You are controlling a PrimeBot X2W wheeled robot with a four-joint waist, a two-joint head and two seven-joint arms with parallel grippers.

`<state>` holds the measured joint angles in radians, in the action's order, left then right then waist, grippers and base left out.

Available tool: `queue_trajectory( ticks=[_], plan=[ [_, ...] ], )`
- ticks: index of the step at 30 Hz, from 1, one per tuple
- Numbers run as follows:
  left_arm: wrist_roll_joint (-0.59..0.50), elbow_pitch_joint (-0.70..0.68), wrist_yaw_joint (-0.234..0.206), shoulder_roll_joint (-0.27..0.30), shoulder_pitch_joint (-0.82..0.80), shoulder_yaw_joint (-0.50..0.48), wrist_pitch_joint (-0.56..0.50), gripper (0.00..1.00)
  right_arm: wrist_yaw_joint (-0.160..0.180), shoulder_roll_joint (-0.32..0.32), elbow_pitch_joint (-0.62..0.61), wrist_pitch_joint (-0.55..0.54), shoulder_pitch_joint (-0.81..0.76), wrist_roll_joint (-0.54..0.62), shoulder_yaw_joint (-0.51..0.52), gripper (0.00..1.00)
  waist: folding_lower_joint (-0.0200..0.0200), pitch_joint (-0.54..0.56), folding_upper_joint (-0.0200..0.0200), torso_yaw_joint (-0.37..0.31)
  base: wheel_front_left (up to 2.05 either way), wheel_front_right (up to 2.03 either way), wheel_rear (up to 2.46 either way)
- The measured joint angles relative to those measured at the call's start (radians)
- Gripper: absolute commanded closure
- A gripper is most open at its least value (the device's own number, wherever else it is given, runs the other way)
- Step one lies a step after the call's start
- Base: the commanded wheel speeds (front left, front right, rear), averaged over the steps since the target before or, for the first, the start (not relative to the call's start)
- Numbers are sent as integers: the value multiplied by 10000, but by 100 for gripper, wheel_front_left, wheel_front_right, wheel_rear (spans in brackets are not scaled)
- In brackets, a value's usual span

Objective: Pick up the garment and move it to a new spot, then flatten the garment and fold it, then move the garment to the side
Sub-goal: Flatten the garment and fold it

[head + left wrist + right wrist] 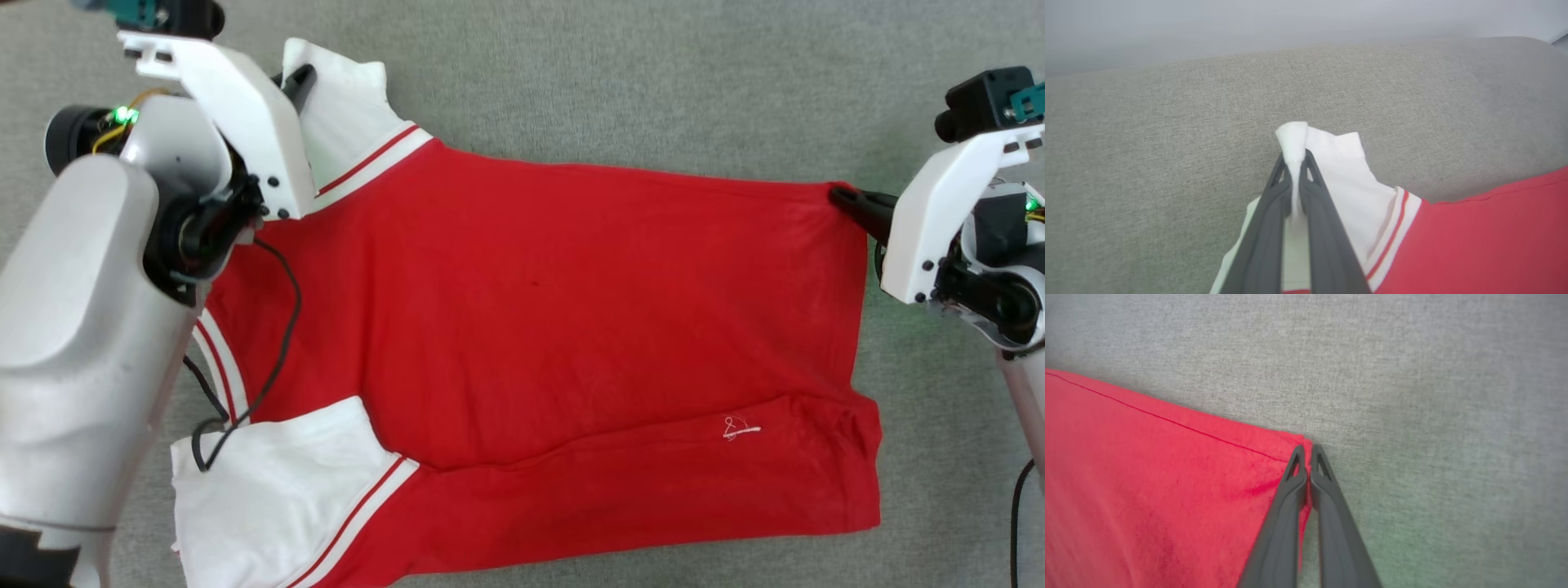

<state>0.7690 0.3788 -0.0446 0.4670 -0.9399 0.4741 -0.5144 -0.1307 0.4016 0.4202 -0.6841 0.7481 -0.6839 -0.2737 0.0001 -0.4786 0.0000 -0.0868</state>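
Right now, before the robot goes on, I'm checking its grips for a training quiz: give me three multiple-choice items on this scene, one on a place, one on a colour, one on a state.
1. Where do the right jaws hold the garment?
A. a red hem corner
B. the collar
C. a white sleeve

2. What colour is the cloth in the left jaws?
A. red
B. black
C. white

3. How do the two pairs of jaws stand?
A. both open
B. both shut on cloth
C. left open, right shut

Answers: 1 A, the right wrist view shows them pinching the red corner. 2 C, the white sleeve end sits between them. 3 B, each pair is closed with cloth between.
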Motion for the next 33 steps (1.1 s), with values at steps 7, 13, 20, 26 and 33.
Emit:
queue_trajectory(
  ticks=[7,13,20,26,33],
  plan=[
    [418,-575,-368,-82,1837,-669,1555,100,-2,230,-779,704,-988,288,268,100,0,873,0,114,0,0,0],
    [788,-1409,-909,-48,4387,-1174,2685,100,-4,213,-1461,1070,-2599,439,435,100,0,1930,0,276,0,0,0],
    [1080,-2257,-1463,-222,7217,-1275,3442,100,-4,-138,-1923,1722,-4525,385,888,100,-1,3072,0,528,0,0,0],
    [1565,-2447,-1670,-694,9025,-1034,3540,100,-4,-313,-1707,2125,-5846,391,1540,97,-2,3733,0,734,0,0,0],
    [1363,-2021,-1490,-1030,9485,-569,3940,0,-2,-736,-1544,2704,-7010,395,1776,0,-2,4188,0,705,0,0,0]
  ],
)
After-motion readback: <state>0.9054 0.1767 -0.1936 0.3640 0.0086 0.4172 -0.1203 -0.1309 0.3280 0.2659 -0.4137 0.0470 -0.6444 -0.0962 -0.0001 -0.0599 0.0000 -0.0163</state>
